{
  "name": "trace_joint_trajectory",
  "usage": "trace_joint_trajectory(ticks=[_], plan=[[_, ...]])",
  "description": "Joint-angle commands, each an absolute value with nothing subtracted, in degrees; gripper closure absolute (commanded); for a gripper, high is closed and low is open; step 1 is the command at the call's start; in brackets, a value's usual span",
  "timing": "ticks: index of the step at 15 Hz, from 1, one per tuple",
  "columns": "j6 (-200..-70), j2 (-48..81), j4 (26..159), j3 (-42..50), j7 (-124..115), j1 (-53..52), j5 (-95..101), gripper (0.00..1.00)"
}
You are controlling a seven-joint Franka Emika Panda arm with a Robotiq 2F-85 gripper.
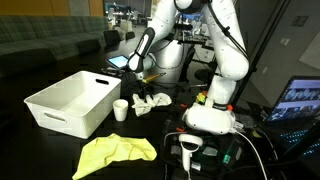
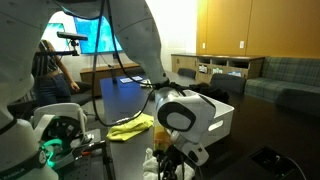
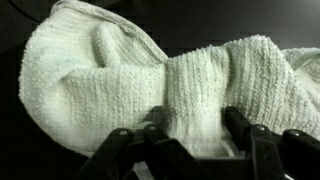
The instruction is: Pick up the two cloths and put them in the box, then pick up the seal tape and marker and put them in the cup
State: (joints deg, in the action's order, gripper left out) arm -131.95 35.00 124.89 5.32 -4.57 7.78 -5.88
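Gripper (image 3: 195, 125) straddles a raised fold of the white cloth (image 3: 110, 80) directly beneath it; whether its jaws are squeezing cannot be told. A clean lift likely needs a firm bite mid-fold, then height to clear the wall of the nearby box (image 1: 62, 112).

I had the arm (image 1: 222, 45) arched up from its base (image 1: 212, 116) and reaching over, with the forearm angled downward. The wrist (image 2: 185, 117) pointed the gripper (image 1: 140, 78) down at a slant, held low. In the wrist view its dark fingers (image 3: 152, 140) stood partly apart. I could not tell whether they were pinching.
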Motion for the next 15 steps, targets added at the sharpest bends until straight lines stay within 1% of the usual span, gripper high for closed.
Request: trace_joint_trajectory(ticks=[1,5,6,7,9,13,15], plan=[[-130.02,36.35,122.79,5.52,-6.28,7.37,-6.51,0.66],[-128.33,33.12,124.52,6.29,-6.49,7.46,-5.78,0.95],[-128.31,31.51,125.52,6.73,-6.48,7.41,-5.4,0.98],[-128.45,29.91,126.29,6.94,-6.36,7.53,-5.47,1.0],[-130.11,25.3,128.82,7.76,-5.97,7.27,-4.55,0.97],[-131.91,14.19,133.93,8.12,-1.63,7.75,-2.21,0.97],[-130.11,9.62,134.89,7.85,2.3,7.85,0.12,0.97]])
